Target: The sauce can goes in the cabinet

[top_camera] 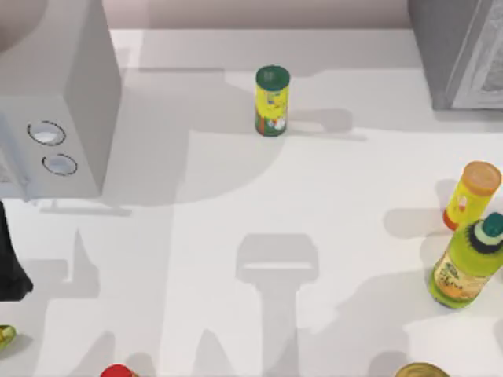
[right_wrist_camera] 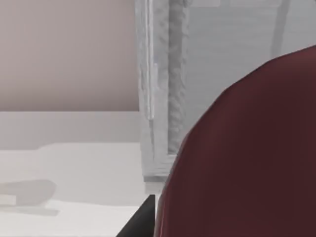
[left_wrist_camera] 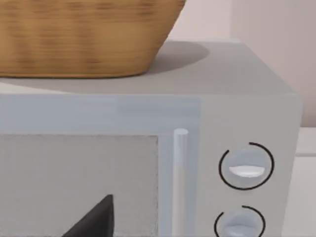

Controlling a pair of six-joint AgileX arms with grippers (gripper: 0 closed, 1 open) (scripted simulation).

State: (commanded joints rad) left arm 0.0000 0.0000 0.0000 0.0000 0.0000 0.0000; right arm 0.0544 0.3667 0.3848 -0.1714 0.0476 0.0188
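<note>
A white desk [top_camera: 236,196] seen from above, crossed by soft grey shadows. At its near edge, a red object [top_camera: 119,371] and a gold-topped object [top_camera: 421,369] are cut off by the frame. Near the right edge stands a green bottle with a teal cap [top_camera: 465,263], and just behind it a yellow bottle with an orange cap [top_camera: 470,195].

The left arm [top_camera: 9,267] is a dark shape at the left edge. The wrist view shows a black tip of the left claw [left_wrist_camera: 94,221]; whether it is apart or together cannot be told. It faces a grey box with two round dials [left_wrist_camera: 246,168], which carries a woven basket [left_wrist_camera: 84,37].

Farther back, mid-desk, a slim yellow can with a green lid [top_camera: 272,100] stands upright.

At the far right corner is the grey cabinet [top_camera: 456,51]. The right wrist view shows the sauce can [right_wrist_camera: 247,163] as a dark red-brown mass right against the right claw [right_wrist_camera: 140,222], with the cabinet's door edge behind. Whether that claw is clamped on it cannot be told.

A pale pinkish wall [right_wrist_camera: 64,54] lies beyond the desk.
</note>
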